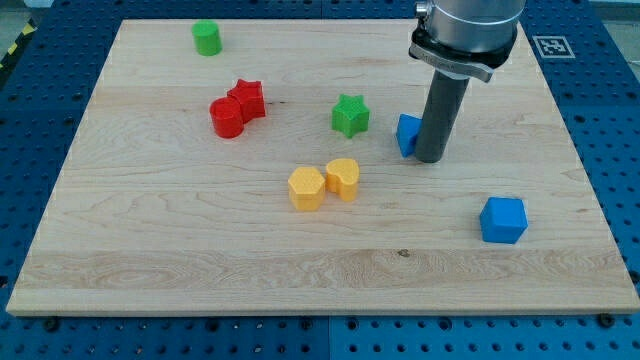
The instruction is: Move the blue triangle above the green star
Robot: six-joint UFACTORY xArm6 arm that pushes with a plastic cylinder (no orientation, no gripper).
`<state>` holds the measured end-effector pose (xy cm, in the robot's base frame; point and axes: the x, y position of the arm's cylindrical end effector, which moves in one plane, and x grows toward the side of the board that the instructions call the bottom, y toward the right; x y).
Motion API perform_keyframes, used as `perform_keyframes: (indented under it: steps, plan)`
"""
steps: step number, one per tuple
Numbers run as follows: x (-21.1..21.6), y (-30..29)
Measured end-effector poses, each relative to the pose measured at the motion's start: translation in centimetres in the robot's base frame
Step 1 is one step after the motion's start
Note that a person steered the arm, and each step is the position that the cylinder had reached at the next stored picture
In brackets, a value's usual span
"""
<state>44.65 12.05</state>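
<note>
While my tip (pixel 431 158) presses against the blue triangle (pixel 406 135) from its 3 o'clock side, that block sits just at 3 o'clock of the green star (pixel 350 115). No claw exists, only the rod. Yellow blocks (pixel 323 183) lie at 7 o'clock, the blue cube (pixel 502 220) well apart at 5 o'clock.

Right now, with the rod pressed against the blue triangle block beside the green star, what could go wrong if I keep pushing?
My tip sits at the right side of the blue triangle block, which lies level with the green star block and to its right, not above it. Pushing on leftward could ram the triangle into the star and shift it. The rod also hides much of the triangle, so it might slip off my tip unnoticed.
</note>
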Motion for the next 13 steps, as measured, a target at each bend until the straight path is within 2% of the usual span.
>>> perform_keyframes:
  steps: [3,6,8,9,11,13]
  plan:
    - [0.1,-1.0]
    - [-2.3,-1.1]
    - [-6.2,-1.2]
    - [-6.6,-1.9]
    - [-4.6,-3.9]
    - [-6.8,-3.9]
